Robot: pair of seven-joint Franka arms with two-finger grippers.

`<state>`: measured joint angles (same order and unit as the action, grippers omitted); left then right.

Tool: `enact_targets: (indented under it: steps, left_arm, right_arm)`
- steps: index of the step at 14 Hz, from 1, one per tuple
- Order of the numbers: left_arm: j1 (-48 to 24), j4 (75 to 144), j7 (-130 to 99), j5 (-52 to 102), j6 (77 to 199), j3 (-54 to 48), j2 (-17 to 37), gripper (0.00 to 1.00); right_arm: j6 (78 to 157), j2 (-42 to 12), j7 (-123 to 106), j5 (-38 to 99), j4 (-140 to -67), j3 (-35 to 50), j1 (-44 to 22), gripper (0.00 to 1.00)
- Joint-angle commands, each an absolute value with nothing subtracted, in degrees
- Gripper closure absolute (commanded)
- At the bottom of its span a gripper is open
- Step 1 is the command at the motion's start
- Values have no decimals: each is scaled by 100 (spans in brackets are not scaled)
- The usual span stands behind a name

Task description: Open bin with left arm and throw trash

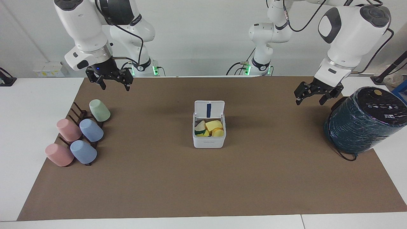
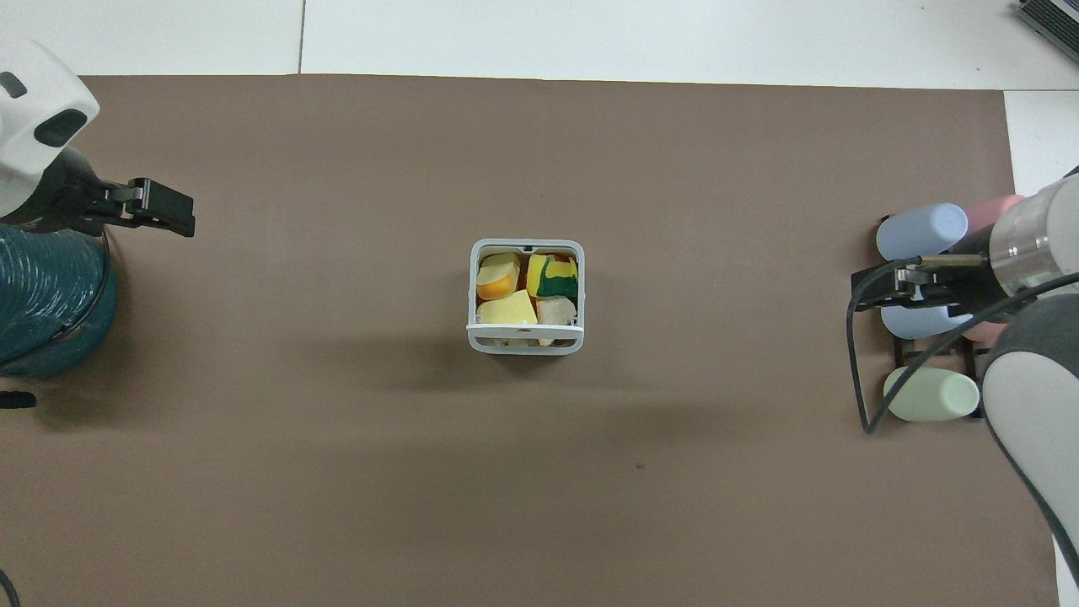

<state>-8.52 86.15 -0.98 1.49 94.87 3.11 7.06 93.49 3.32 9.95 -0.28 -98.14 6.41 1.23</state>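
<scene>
Facing view, bin (image 1: 209,140) open (trash (image 1: 212,128) seemingly at least four pieces inside), grippers spread.

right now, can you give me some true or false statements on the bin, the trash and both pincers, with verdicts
1. The bin has its lid up. True.
2. The sponge pieces lie on the mat beside the bin. False: they are inside it.
3. The left pincer holds a sponge piece. False: it is open and holds nothing, up beside the teal cylinder.
4. The right pincer is open, up in the air near the cups. True.
</scene>
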Motion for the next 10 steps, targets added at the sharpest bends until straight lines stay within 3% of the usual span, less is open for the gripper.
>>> enact_targets:
  steps: [1, 10]
  left_arm:
    - [-835, 8684, -62, 62, 9545, 308, 624, 0]
    - [-826, 8684, -18, 62, 9554, 308, 615, 0]
  right_arm:
    - [9518, 448, 817, 123, -9976, 694, 237, 0]
    - [9492, 466, 870, 123, -10028, 694, 229, 0]
